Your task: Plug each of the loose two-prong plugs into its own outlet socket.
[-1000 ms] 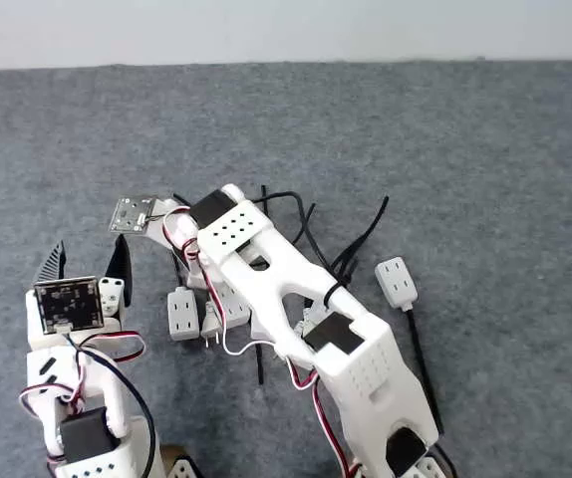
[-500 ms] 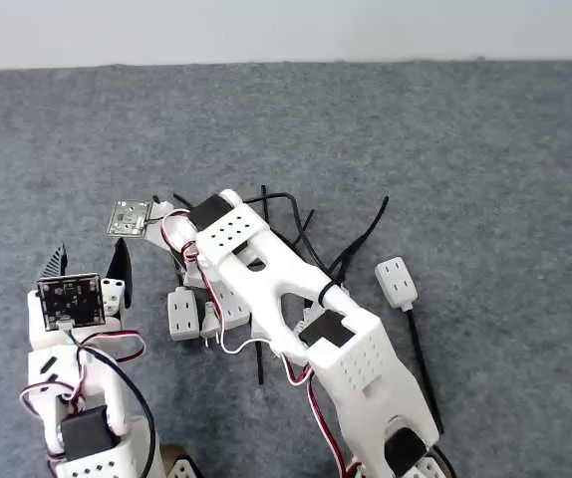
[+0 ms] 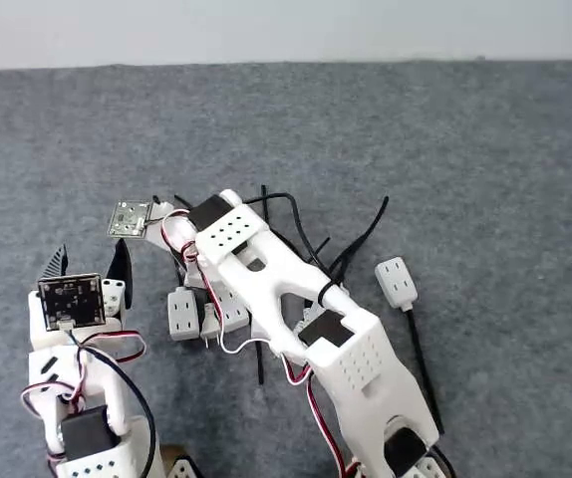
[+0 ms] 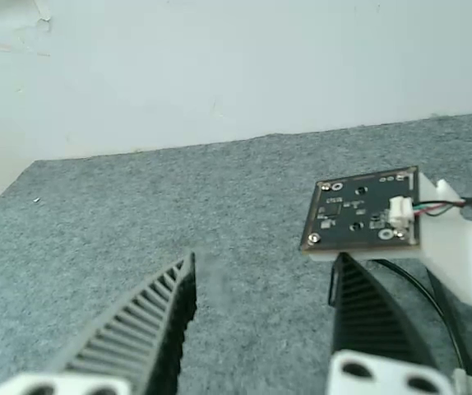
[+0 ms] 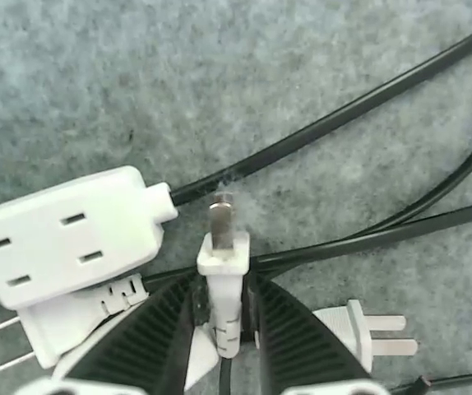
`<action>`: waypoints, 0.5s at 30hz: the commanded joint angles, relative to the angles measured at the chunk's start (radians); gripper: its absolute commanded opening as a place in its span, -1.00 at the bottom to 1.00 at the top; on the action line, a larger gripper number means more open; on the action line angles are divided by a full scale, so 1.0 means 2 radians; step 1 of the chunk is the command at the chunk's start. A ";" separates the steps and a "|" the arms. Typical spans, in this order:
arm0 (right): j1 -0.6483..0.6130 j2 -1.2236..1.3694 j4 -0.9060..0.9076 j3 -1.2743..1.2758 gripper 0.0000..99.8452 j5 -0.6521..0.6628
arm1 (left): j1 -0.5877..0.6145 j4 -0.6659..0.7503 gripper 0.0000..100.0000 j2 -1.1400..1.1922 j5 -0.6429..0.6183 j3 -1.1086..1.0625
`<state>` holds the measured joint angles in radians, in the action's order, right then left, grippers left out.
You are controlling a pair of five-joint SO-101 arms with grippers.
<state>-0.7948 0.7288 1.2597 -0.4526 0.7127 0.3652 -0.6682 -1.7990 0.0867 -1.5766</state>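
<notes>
Grey carpet (image 3: pixel 485 149) covers my table. My right gripper (image 5: pixel 223 292) is clamped on a white plug (image 5: pixel 223 255), prongs just beside an outlet socket (image 5: pixel 63 234); my left gripper (image 4: pixel 262 271) hangs with fingers (image 4: pixel 150 321) apart above the carpet.

The bench (image 3: pixel 485 149) is covered with grey cloth, rough like felt. The plug (image 5: pixel 222 267) and the outlet socket (image 5: pixel 63 234) are smooth white plastic, the prong (image 5: pixel 221 212) dull metal. The cables (image 5: pixel 343 111) are black and smooth. The right gripper (image 5: pixel 222 313) is matt black ribbed plastic.

high: overhead, looking down onto counter (image 3: pixel 505 159), wall (image 3: pixel 266 30) at 12 o'clock
left wrist: low, facing wall
right wrist: close, straight down
</notes>
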 commanded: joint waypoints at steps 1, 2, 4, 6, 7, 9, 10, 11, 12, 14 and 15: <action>-0.012 0.014 0.004 0.008 -0.98 0.013 | 0.001 0.024 -0.48 -0.010 -0.004 0.020; -0.012 0.014 0.004 0.008 -0.98 0.012 | 0.001 0.024 -0.48 -0.010 -0.004 0.020; -0.012 0.014 0.004 0.008 -0.98 0.012 | 0.001 0.025 -0.48 -0.010 -0.004 0.020; -0.010 0.007 0.004 0.005 -0.98 0.012 | 0.001 0.025 -0.48 -0.010 -0.004 0.020; -0.009 0.001 0.009 -0.001 -0.98 0.012 | 0.001 0.025 -0.48 -0.010 -0.004 0.020; -0.009 -0.019 0.036 -0.021 -0.98 0.012 | 0.001 0.025 -0.48 -0.010 -0.004 0.020; -0.010 -0.031 0.052 -0.031 -0.98 0.012 | 0.001 0.025 -0.48 -0.010 -0.004 0.020; -0.010 -0.044 0.069 -0.046 -0.98 0.012 | 0.001 0.025 -0.48 -0.010 -0.004 0.020; -0.010 -0.057 0.087 -0.061 -0.98 0.012 | 0.001 0.025 -0.48 -0.010 -0.004 0.020; -0.005 -0.084 0.119 -0.091 -0.98 0.012 | 0.001 0.025 -0.48 -0.010 -0.004 0.019; 0.000 -0.097 0.132 -0.105 -0.98 0.012 | 0.001 0.025 -0.48 -0.010 -0.004 0.019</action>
<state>-0.7948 0.6767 1.4039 -0.5355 0.7127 0.3652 -0.6651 -1.8021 0.0867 -1.5704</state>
